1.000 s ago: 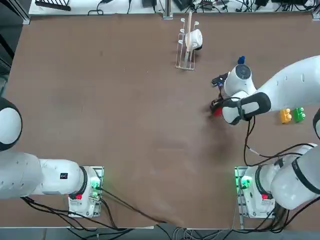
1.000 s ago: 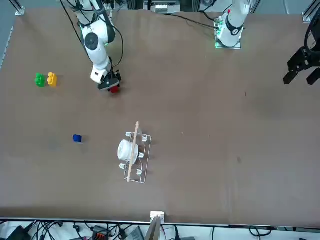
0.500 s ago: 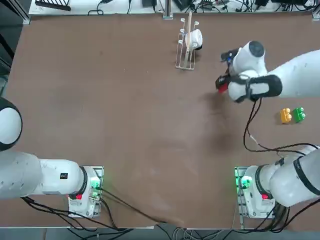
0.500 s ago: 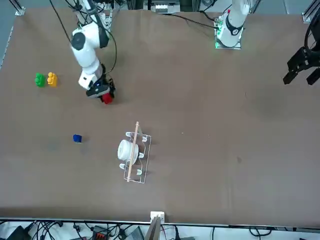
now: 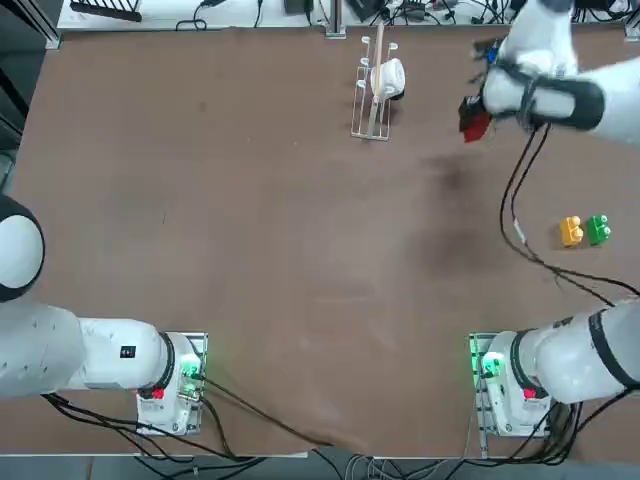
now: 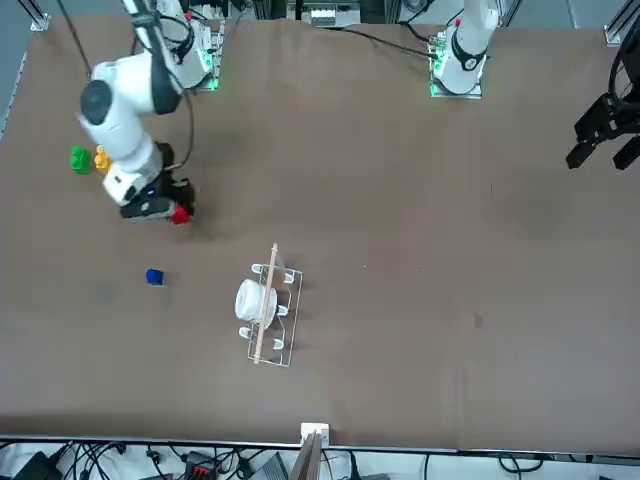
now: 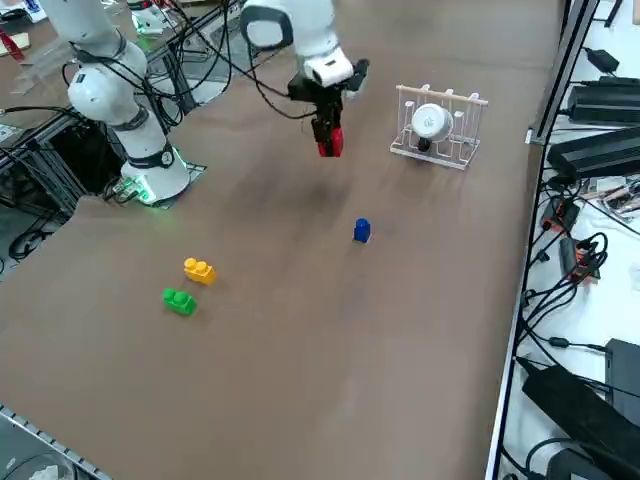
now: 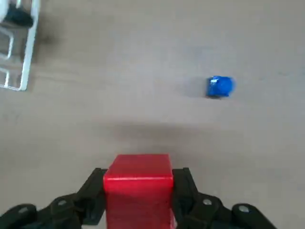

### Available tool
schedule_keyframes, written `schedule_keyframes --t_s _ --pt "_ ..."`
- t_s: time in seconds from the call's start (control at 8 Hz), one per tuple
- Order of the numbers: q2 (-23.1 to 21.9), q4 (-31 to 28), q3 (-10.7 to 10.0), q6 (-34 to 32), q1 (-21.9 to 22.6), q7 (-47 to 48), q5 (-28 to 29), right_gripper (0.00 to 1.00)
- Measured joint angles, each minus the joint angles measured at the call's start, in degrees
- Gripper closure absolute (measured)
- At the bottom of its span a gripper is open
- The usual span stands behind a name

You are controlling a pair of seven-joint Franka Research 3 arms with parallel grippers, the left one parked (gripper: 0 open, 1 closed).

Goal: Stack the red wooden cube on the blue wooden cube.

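The right claw [image 8: 138, 198] grips the red cube [image 8: 138, 190] between its two fingers, lifted clear of the brown bench [image 6: 420, 260]; in the front view they sit at left of centre. In the top view the blue cube is hidden under the arm at the upper right. Elsewhere the blue cube [image 7: 362, 230] rests alone on the bench, apart from the claw and uncovered. A white wire rack [image 6: 266, 316] with a white cup [image 6: 250, 299] stands near the front view's lower middle. A yellow block [image 7: 199, 270] and a green block [image 7: 179, 300] lie side by side. Cables [image 7: 575, 250] trail along the right edge of the side view.
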Motion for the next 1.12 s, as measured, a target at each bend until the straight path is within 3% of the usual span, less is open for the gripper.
schedule_keyframes --t_s 0.25,0.75,1.12 --pt "4.6 9.3 0.0 -6.3 -3.8 -0.5 0.0 0.3" --pt "16.6 19.9 -0.1 -6.4 -8.1 -4.4 -0.1 0.3" --pt "22.3 23.2 -0.1 -4.2 -9.8 -6.8 -0.1 0.3"
